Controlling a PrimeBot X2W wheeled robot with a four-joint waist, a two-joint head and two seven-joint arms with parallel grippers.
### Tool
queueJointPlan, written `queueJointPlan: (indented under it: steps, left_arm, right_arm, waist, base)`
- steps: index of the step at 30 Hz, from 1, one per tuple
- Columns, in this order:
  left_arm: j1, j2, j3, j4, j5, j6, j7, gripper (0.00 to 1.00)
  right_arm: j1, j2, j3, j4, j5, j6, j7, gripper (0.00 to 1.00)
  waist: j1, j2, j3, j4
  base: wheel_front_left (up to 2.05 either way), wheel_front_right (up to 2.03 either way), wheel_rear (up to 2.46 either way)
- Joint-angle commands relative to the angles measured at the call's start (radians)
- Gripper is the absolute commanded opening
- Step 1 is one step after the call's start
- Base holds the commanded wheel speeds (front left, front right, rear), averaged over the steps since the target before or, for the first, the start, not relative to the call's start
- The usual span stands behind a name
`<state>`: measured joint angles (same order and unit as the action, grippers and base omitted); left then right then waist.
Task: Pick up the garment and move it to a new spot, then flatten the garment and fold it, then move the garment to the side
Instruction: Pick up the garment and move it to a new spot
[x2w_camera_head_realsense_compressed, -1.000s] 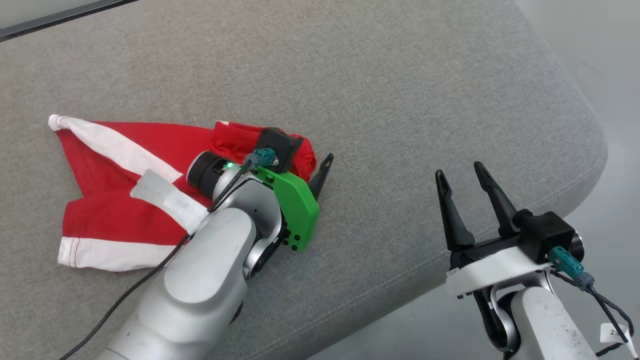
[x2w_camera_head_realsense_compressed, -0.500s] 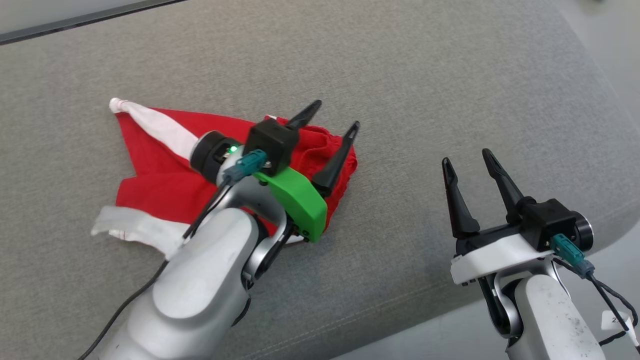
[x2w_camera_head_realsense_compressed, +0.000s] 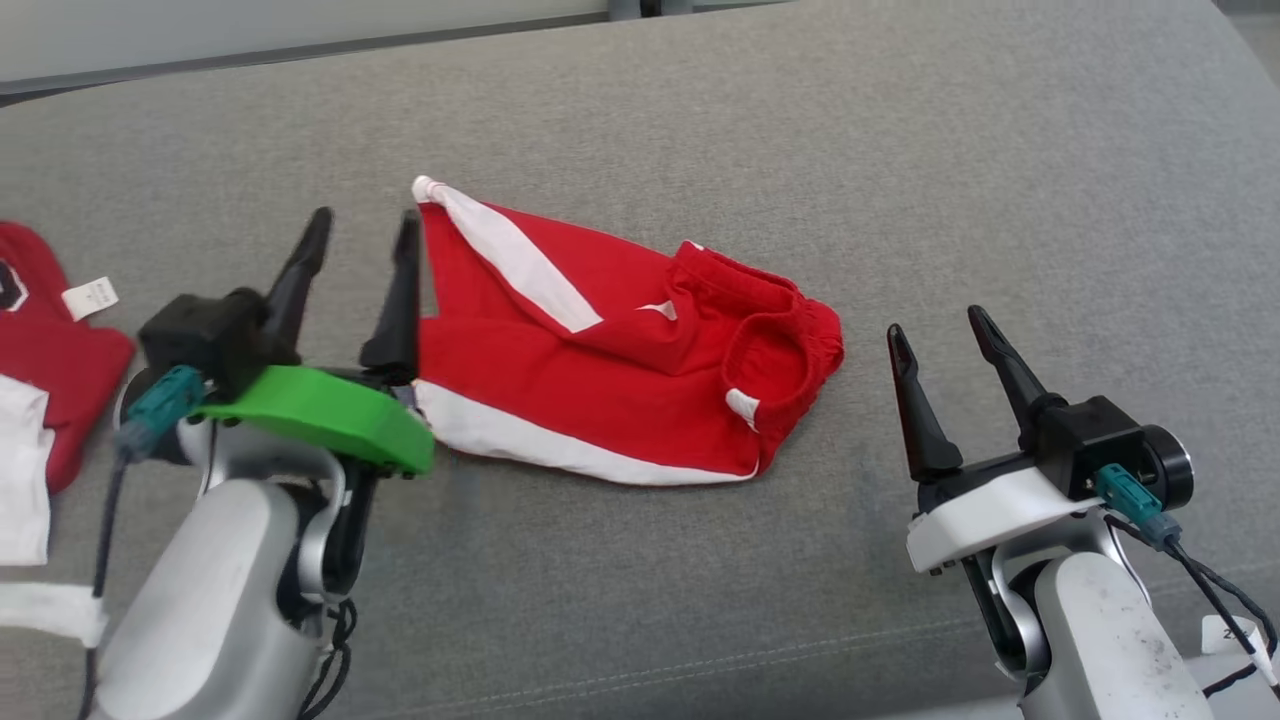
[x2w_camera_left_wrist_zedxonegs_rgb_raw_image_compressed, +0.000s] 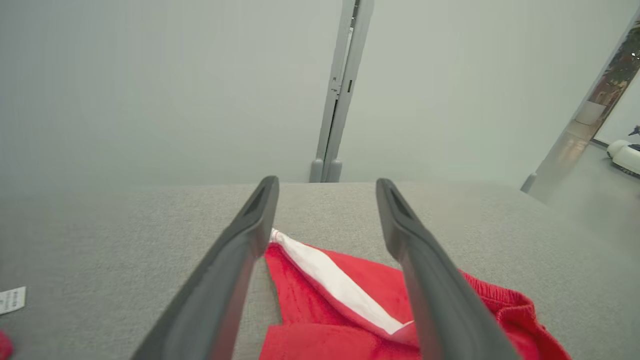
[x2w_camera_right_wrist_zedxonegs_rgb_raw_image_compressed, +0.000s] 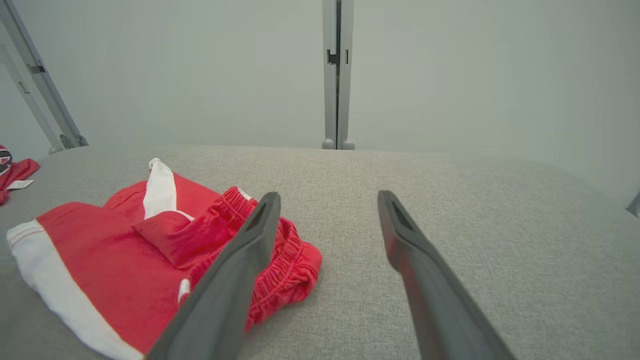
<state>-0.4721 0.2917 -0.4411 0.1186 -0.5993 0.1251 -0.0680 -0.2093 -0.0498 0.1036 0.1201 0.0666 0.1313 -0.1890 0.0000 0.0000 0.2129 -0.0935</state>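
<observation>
Red, white-striped fabric shorts (x2w_camera_head_realsense_compressed: 600, 385) lie lengthwise across centre frame between open left gripper (x2w_camera_head_realsense_compressed: 364, 214) and open right gripper (x2w_camera_head_realsense_compressed: 934, 321); left nearer.

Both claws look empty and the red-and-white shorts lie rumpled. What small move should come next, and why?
Probably lower the open right gripper onto the bunched waistband of the red fabric shorts with white stripes. Both grippers hold nothing, the left gripper hangs open by the leg end, and the shorts lie creased on the grey cushion.
</observation>
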Motion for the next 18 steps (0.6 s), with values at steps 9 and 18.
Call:
queueJointPlan:
  steps: [9,18]
  left_arm:
    - [0.164,0.097,0.129,-0.017,-0.033,0.055,-0.102,1.0]
    - [0.353,0.155,0.141,-0.074,0.004,0.114,-0.133,1.0]
  right_arm:
    - [0.038,-0.002,-0.008,0.012,0.007,-0.001,0.017,1.0]
    - [0.108,-0.002,-0.002,-0.001,0.031,-0.001,0.031,1.0]
  waist:
    - [0.0,0.0,-0.088,0.125]
    - [0.0,0.0,-0.181,0.132]
  base:
    - [0.0,0.0,0.0]
    - [0.0,0.0,0.0]
